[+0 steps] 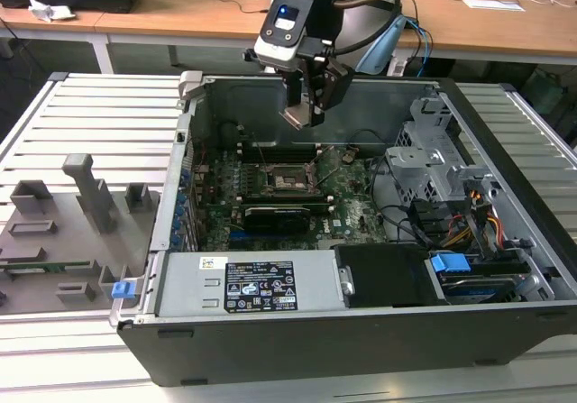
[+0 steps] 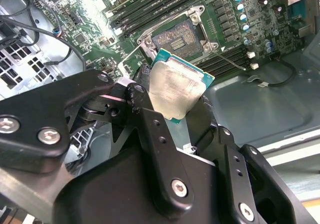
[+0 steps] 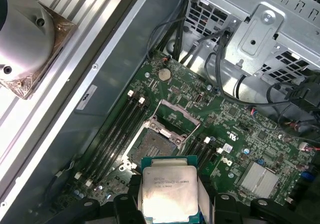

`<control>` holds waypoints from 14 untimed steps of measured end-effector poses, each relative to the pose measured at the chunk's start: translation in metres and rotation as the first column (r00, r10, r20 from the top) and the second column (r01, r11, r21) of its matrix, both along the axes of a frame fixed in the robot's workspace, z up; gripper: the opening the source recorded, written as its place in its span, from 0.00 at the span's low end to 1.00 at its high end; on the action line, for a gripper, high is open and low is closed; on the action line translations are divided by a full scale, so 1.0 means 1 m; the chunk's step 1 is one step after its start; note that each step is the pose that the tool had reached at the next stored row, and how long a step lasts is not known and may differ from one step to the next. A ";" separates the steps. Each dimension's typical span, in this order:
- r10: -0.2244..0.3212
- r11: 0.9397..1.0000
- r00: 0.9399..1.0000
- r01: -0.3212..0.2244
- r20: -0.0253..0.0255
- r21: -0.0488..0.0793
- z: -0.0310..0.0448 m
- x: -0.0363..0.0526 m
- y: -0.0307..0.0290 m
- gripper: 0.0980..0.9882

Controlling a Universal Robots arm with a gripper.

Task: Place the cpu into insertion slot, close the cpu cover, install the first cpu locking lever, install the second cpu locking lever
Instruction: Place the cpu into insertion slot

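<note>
Right now the cpu is pinched in the gripper. The jaws are closed to just the chip's width, with the black fingers pressing on two opposite edges. Its top is dull silver-grey and patchy with smears, and a thin green rim shows around it in both wrist views. In the first wrist view the cpu hangs with its metal face toward the camera.

In the exterior view the gripper holds the cpu in the air, clear of the board and toward the far wall of the case. The slot lies bare below it, its contact field showing, and the cover is swung open on the slot's right side. A long black card lies on the board just nearer to me than the slot. The case rests on a slatted grey table, which stretches off to the exterior view's left.
</note>
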State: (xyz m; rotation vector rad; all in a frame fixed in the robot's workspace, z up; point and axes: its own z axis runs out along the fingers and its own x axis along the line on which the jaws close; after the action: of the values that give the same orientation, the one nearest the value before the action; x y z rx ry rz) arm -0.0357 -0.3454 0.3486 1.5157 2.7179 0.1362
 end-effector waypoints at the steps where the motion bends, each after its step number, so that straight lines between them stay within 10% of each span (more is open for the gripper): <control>1: 0.000 1.000 1.000 0.000 0.000 0.000 -0.0003 0.0000 0.0000 0.48; 14: -0.004 1.000 1.000 0.004 0.000 0.000 -0.0028 0.0000 0.0000 0.48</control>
State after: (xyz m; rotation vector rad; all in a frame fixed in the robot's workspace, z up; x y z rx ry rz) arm -0.0357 -0.3454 0.3458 1.5205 2.7151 0.1361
